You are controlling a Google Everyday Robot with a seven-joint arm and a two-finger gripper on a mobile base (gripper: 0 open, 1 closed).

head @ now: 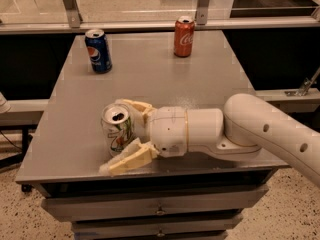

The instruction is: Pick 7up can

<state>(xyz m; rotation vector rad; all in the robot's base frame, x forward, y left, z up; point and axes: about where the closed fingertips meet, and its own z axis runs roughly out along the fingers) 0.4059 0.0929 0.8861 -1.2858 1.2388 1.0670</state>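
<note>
The 7up can, white-silver with green lettering and an open top, stands upright near the front left of the grey table. My gripper reaches in from the right at table height and is open. Its two cream fingers straddle the can: one finger lies behind the can by its rim, the other finger lies in front of it, low by the table's front edge. The can's right side is close to the gripper's white wrist.
A blue Pepsi can stands at the back left and a red Coca-Cola can at the back middle. A metal rail runs behind the table. Drawers sit under the tabletop.
</note>
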